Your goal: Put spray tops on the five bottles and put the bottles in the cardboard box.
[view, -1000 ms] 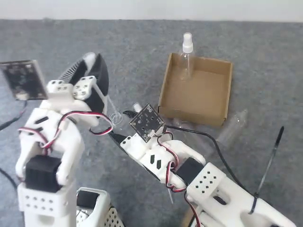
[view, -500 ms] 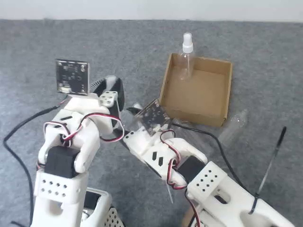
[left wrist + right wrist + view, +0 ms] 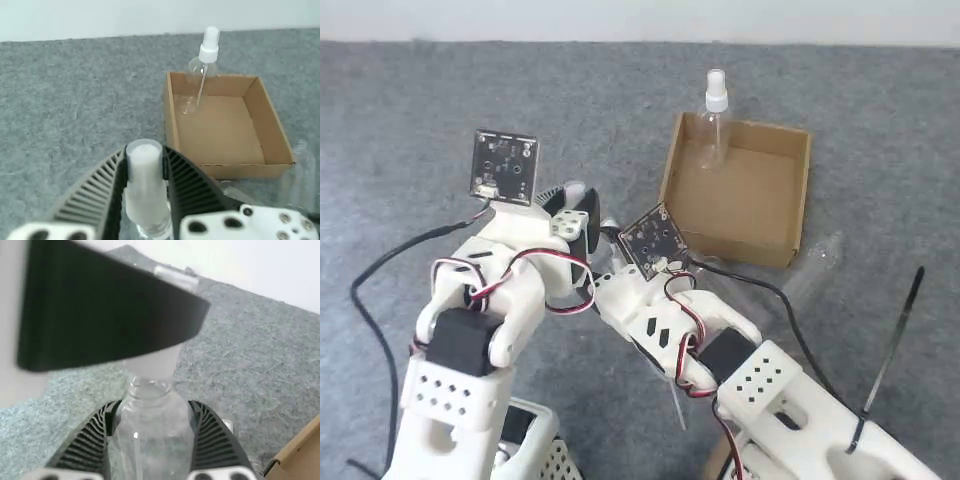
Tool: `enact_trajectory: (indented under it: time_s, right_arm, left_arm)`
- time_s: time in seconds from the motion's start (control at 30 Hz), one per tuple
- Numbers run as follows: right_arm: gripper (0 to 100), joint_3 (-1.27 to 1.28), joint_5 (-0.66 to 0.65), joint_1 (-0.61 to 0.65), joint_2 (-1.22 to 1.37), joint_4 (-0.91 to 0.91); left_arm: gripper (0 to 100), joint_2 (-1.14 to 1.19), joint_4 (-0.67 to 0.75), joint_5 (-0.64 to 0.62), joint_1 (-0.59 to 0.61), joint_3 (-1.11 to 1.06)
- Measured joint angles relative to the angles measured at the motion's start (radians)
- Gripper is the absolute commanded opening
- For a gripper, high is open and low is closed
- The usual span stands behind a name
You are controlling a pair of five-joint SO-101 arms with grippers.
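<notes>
My right gripper (image 3: 152, 410) is shut on an upright clear bottle (image 3: 150, 435) just left of the cardboard box (image 3: 790, 190). My left gripper (image 3: 145, 155) is shut on a white spray top (image 3: 145, 175), which sits over that bottle's neck. In the high view both grippers meet at the box's near left corner, left gripper (image 3: 582, 212) above right gripper (image 3: 605, 258). One bottle with a spray top (image 3: 715, 115) stands in the box's far left corner. A bare clear bottle (image 3: 817, 265) lies on the carpet right of the box.
A white perforated robot part sits at the near left by the left arm's base. A black cable (image 3: 770, 300) and a black tie (image 3: 892, 335) lie over the right arm. Grey carpet lies open to the left and behind the box.
The left arm has swung right and come down, carrying the spray top over the bottle held by the right gripper. The right arm has barely shifted.
</notes>
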State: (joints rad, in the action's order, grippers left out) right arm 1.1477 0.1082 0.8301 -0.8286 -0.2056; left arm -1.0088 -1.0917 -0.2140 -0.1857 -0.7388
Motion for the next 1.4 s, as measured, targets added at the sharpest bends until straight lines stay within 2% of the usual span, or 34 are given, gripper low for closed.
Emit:
enact_trajectory:
  time_s: [0.13,0.27,0.57,0.73,1.03,1.4]
  right_arm:
    - [0.6,0.0,0.0,0.0,0.0,0.0]
    - [0.6,0.0,0.0,-0.015,0.0,0.0]
    - [0.6,0.0,0.0,-0.025,0.0,0.0]
    - [0.6,0.0,0.0,-0.025,0.0,0.0]
    - [0.6,0.0,0.0,-0.025,0.0,0.0]
    - [0.6,0.0,0.0,-0.025,0.0,0.0]
  left_arm:
    - [18,-0.002,-0.005,0.0,0.017,0.0]
    - [18,-0.002,-0.014,0.003,0.074,0.02]
    - [18,-0.002,-0.014,0.005,0.18,0.23]
    - [15,0.015,-0.014,0.031,0.181,0.233]
    - [15,0.189,-0.055,0.048,0.18,0.222]
    - [14,0.189,-0.064,0.101,0.058,0.146]
